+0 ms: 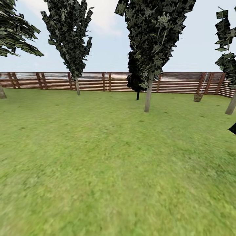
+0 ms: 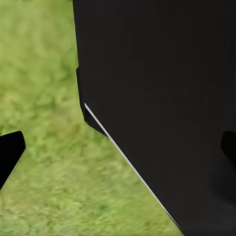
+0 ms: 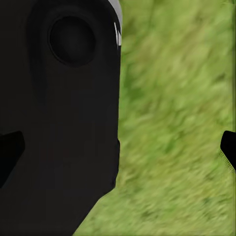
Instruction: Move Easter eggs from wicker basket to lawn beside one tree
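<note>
The lawn (image 1: 108,164) spreads wide and flat ahead of me. Several trees stand on it: the nearest thin grey trunk (image 1: 148,96) is centre-right, another tree (image 1: 77,87) is by the fence at the left, and one trunk (image 1: 231,105) is at the right edge. The eggs are out of view. A small brown tapered object (image 1: 198,97) sits at the fence foot, too far off to identify. My left gripper (image 2: 118,152) is open over grass beside my black body. My right gripper (image 3: 118,152) is open too, with nothing between its fingers.
A dark brown slatted fence (image 1: 111,81) closes the garden at the back. A very dark small tree (image 1: 137,93) stands behind the nearest trunk. Another trunk (image 1: 2,92) shows at the far left. A black shape (image 1: 233,128) pokes in at the right edge.
</note>
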Robot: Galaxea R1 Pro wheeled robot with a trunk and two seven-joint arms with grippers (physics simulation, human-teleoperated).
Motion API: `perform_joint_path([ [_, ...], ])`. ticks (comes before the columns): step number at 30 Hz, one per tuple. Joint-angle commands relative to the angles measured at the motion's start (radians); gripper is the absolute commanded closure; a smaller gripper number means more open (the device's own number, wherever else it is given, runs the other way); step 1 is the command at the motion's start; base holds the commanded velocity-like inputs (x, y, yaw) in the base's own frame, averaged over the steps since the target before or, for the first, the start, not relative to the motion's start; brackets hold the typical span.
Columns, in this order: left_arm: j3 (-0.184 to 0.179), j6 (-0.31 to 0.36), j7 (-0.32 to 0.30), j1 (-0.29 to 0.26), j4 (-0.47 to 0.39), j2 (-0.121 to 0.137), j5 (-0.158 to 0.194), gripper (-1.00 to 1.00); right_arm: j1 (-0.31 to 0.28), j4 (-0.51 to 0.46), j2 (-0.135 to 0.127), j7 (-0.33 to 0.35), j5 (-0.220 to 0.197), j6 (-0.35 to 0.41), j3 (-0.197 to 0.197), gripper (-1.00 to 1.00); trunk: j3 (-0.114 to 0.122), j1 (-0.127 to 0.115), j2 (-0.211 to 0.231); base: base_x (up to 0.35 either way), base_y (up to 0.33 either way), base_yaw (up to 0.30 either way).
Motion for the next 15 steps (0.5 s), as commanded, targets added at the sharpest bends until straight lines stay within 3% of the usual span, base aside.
perform_joint_path([
  [1, 0.0, 0.0, 0.0, 0.0, -0.001, 0.0, -0.001, -1.0, -0.001, 0.002, 0.0, -0.004, 0.004, 0.0, 0.001, -1.0, -0.001, 0.001, 0.0, 0.335, 0.0, -0.002],
  [15, 0.0, 0.0, 0.0, 0.0, -0.001, 0.0, -0.001, -1.0, -0.001, 0.002, 0.0, -0.004, 0.004, 0.0, 0.001, -1.0, -0.001, 0.001, 0.0, 0.335, 0.0, 0.0],
])
